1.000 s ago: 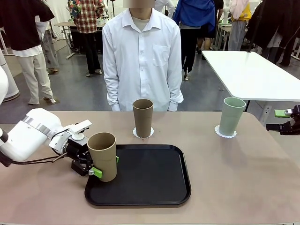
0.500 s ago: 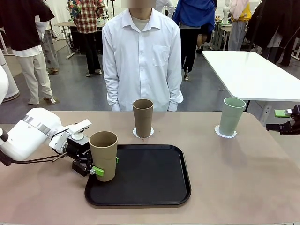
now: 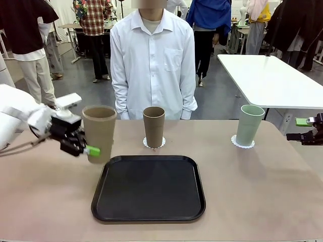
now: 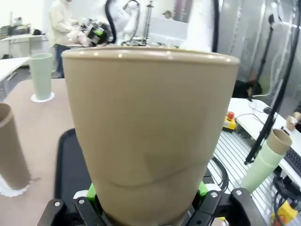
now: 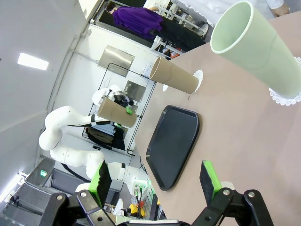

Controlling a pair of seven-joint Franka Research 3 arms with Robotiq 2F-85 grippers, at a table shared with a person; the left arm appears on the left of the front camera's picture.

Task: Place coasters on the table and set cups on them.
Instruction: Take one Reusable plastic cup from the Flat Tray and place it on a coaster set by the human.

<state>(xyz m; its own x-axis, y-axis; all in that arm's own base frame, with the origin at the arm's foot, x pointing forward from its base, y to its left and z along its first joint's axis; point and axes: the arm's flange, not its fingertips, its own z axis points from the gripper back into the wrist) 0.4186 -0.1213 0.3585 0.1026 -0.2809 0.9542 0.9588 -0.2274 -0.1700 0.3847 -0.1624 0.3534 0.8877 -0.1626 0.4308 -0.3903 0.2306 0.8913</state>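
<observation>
Front view: tan cup in left pincer

A black rounded tray lies flat and bare, its long side running left to right in the front view. Behind it a person in a white button-up shirt stands facing forward, arms at the sides. To the right, farther back, stands a white rectangular table. Other people stand on the grey floor beyond, one in a plaid shirt, one in a blue top.
</observation>
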